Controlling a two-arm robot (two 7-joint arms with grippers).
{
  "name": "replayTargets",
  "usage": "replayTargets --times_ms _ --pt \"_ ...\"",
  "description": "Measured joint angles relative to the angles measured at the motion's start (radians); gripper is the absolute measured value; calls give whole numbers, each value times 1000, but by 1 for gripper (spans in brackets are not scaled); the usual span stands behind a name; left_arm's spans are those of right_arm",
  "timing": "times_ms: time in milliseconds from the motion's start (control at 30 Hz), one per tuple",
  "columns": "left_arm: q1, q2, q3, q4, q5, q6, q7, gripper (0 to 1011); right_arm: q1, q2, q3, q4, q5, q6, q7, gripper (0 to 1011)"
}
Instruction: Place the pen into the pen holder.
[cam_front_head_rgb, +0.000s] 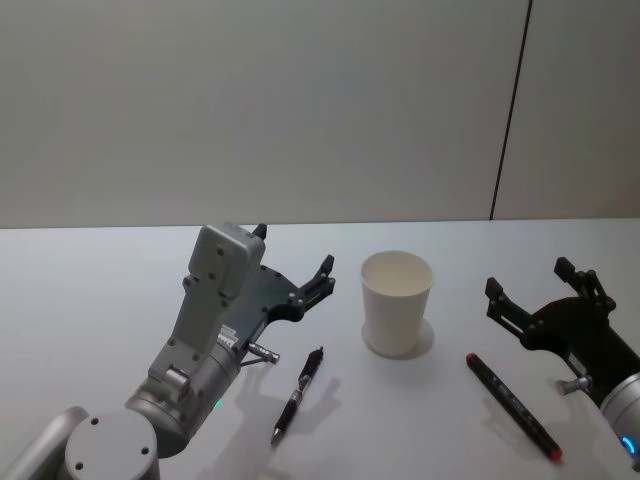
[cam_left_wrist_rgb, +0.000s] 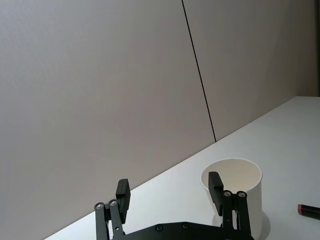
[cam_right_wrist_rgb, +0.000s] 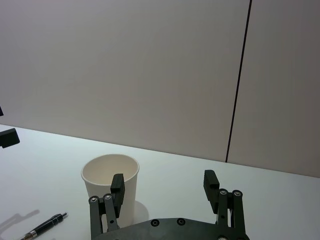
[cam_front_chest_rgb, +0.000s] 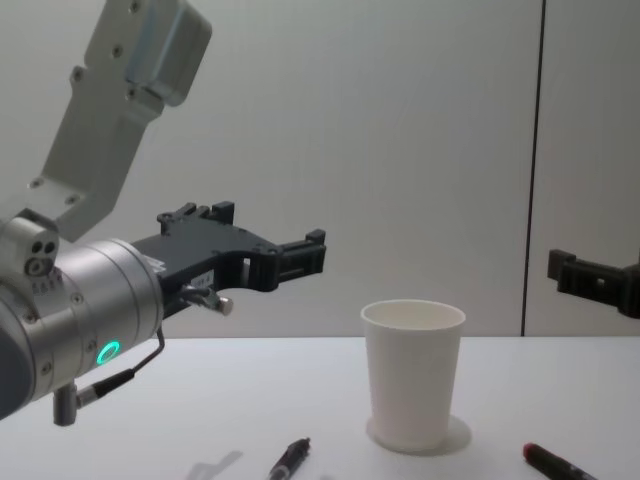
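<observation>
The task looks unstarted: above the white tabletop (cam_front_head_rgb: 100, 290), the left hand (cam_front_head_rgb: 294, 248) and right hand (cam_front_head_rgb: 528, 277) both hover, spread wide and holding nothing. The pen holder (cam_front_head_rgb: 396, 300) stands upright between them, seemingly empty. A black pen (cam_front_head_rgb: 298, 395) lies flat to its left, a red-ended pen (cam_front_head_rgb: 510, 405) to its right; grasping and dropping in remain.

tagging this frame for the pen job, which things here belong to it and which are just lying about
Job:
pen holder
black pen left of it
red-ended marker right of it; either could be the pen
left gripper and right gripper, both open

Just there:
table
wall behind
</observation>
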Motion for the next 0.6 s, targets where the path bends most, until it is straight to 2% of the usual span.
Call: replayTargets --times_ms 600 --pt "0 0 0 0 0 0 0 1003 0 0 0 0 0 0 0 1002"
